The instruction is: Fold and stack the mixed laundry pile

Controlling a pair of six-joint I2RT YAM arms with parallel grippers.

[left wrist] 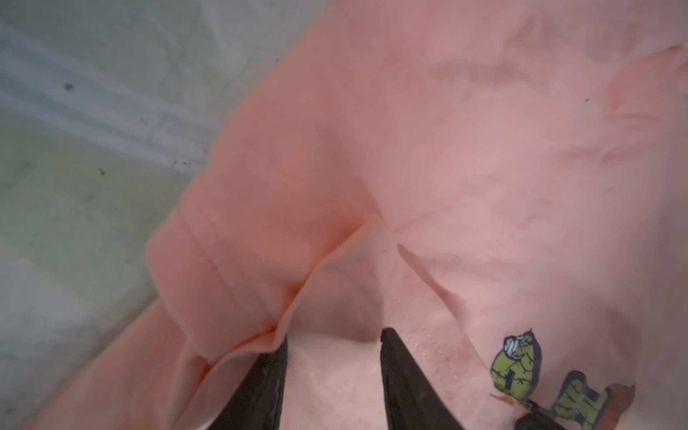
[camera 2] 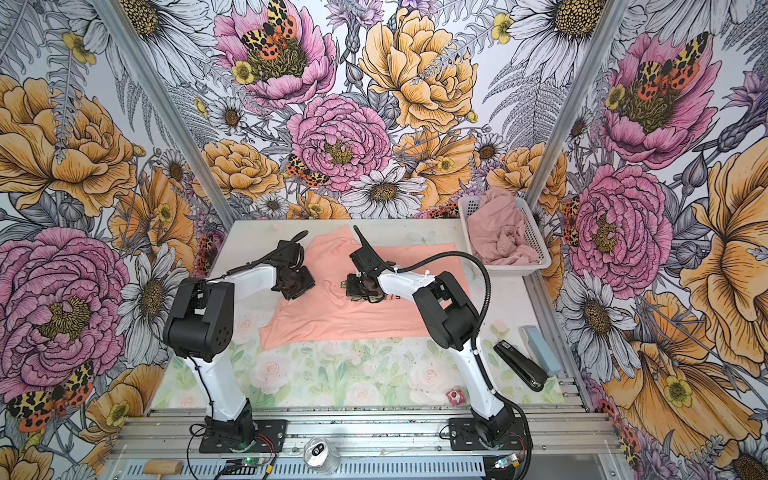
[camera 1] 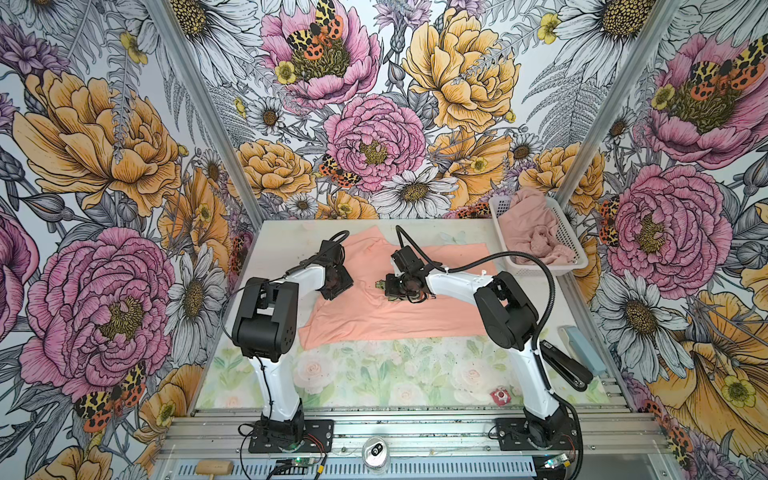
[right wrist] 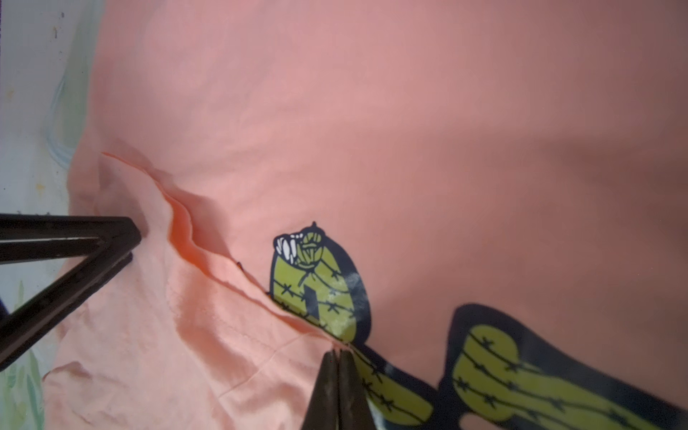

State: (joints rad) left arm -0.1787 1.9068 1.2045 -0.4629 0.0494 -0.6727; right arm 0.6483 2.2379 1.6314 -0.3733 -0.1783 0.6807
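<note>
**Both grippers down on the peach shirt, mid-table**

I see the peach-orange T-shirt, soft cloth with a green-and-navy cactus print, spread mostly flat across the middle of the floral-printed table. Its near hem runs roughly along the front edge, with a bare strip of table between them. Its far corner reaches close to the back edge.

My right gripper has its jaws pressed together on a folded shirt edge, right at the print. My left gripper sits near it, toward the left edge. Its jaws are apart, tips down at a rolled fold; I can't tell if they pinch cloth.

The plain dusty-pink garment with a gathered edge lies crumpled in the white perforated plastic basket at the back right corner, apart from the shirt. A black stapler and a pale blue oblong case lie along the right edge.
</note>
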